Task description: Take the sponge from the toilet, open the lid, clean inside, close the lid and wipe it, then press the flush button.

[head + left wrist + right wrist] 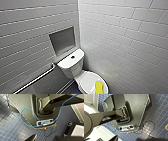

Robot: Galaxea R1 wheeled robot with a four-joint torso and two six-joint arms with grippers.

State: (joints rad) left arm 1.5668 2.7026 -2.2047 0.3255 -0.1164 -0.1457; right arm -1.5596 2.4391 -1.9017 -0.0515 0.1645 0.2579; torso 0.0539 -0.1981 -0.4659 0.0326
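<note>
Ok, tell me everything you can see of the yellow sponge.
The sponge is small, bright yellow and oblong with rounded ends, soft-looking. It lies flat on the closed white lid of the toilet, toward the lid's front edge, its length running roughly front to back. It touches the lid alone.

Light is even and diffuse across the white wall tiles (pixel 125 32); the niche (pixel 62 40) reads shaded grey. Mild sheen on the toilet (pixel 86 78). Tile lines bow towards the head view's edges. Wrist views are dimmer; the floor (pixel 11 126) is pale on one side of the robot's base (pixel 22 105) and darker on the other.
</note>
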